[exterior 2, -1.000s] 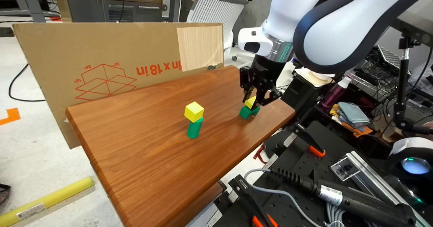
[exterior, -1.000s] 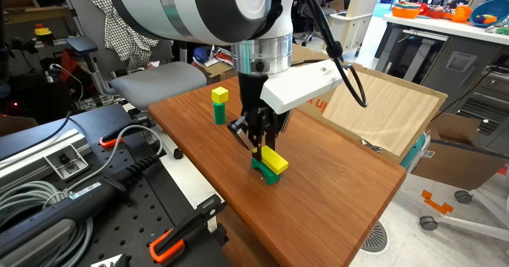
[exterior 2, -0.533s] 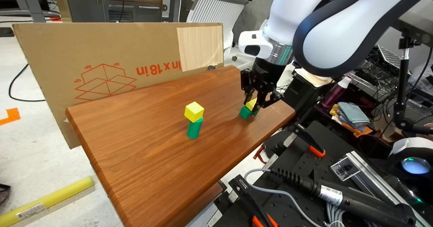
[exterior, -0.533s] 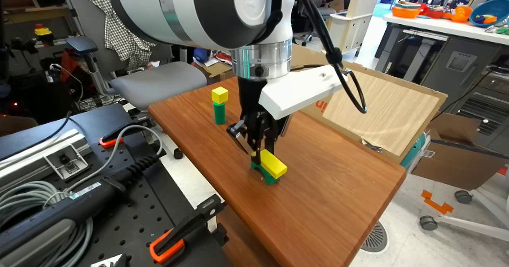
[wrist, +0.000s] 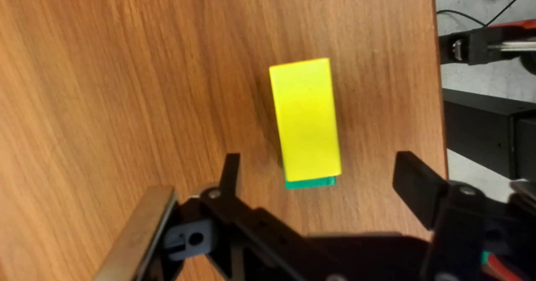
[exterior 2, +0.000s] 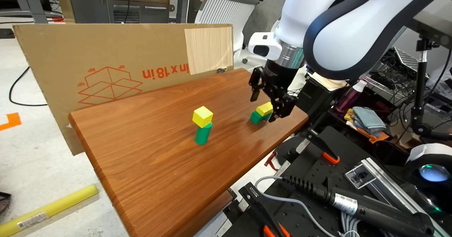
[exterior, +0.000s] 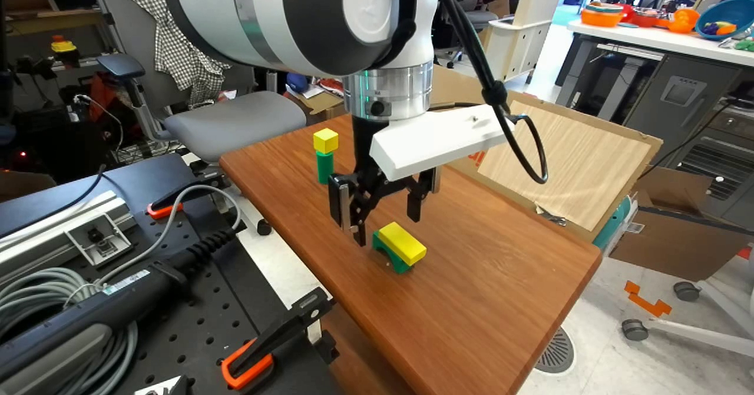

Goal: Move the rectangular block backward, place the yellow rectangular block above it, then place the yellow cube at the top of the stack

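Working in a pretty cluttered lab, over a brown wood-grain table (exterior 2: 159,166) with a tan cardboard sheet (exterior 2: 123,49) standing along an edge. Gripping nothing, just hovering with the black metallic pincer (exterior: 387,227) spread wide. Framing one end of the flat yellow oblong block (wrist: 307,119), probably painted wood, at 6 o'clock in the wrist view, but not visibly touching. Seeing that block resting on a bright green arched oblong block (exterior 2: 256,117), likely wood too, with a sliver of green peeking out at 6 o'clock. Finding the small yellow cube (exterior: 326,141), same guess on material, perching on a green cylinder (exterior: 324,168) (material unclear), well apart, at about 11 o'clock from that pair in an exterior view. Calling step two done and the cube the only bit left. Expecting something light, stiff, hard to hurt, maybe slippery on those smooth faces. Thinking of pinching the cube across the middle of two opposite sides, staying above the cylinder to avoid tipping it, and lifting straight up. Also worrying about nudging the loose pair with any careless swing.
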### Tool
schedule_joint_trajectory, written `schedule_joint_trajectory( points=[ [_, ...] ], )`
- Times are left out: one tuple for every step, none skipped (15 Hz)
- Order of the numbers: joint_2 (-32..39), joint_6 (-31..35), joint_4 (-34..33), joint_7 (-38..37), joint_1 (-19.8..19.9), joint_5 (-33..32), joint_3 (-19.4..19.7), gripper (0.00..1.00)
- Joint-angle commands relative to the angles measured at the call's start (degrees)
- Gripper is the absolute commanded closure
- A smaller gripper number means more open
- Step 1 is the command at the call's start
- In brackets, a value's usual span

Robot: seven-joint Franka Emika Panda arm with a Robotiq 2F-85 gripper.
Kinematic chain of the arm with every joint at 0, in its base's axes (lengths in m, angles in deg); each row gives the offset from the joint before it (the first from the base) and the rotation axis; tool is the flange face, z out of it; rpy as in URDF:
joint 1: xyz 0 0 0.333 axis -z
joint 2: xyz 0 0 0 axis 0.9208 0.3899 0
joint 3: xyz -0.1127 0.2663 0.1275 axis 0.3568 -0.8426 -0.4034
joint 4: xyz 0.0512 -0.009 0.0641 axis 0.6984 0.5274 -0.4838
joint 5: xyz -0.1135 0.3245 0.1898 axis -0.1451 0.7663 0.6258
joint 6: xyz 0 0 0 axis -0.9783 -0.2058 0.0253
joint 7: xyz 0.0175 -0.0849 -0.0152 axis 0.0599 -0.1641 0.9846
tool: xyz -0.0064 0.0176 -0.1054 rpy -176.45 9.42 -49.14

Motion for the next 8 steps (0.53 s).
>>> schedule_joint_trajectory(
  points=[
    [-3.6,0.4,2.8,-3.2,-0.1,4.0,-1.5,0.00],
    [-4.1,0.6,3.2,-3.8,-0.4,4.3,-1.6,0.00],
    [-4.3,1.1,3.4,-5.2,-1.2,4.1,-1.4,0.00],
    [-4.5,1.0,3.5,-6.8,-1.9,4.1,-1.2,0.00],
    [-4.7,0.3,3.4,-9.1,-2.7,4.4,-1.2,0.00],
    [-4.9,-0.5,3.3,-11.4,-3.3,4.8,-1.3,0.00],
    [-5.3,-1.8,3.2,-15.1,-4.3,5.6,-1.1,0.00],
    [-5.5,-2.5,3.2,-18.2,-5.0,6.2,-1.0,0.00]
  ],
)
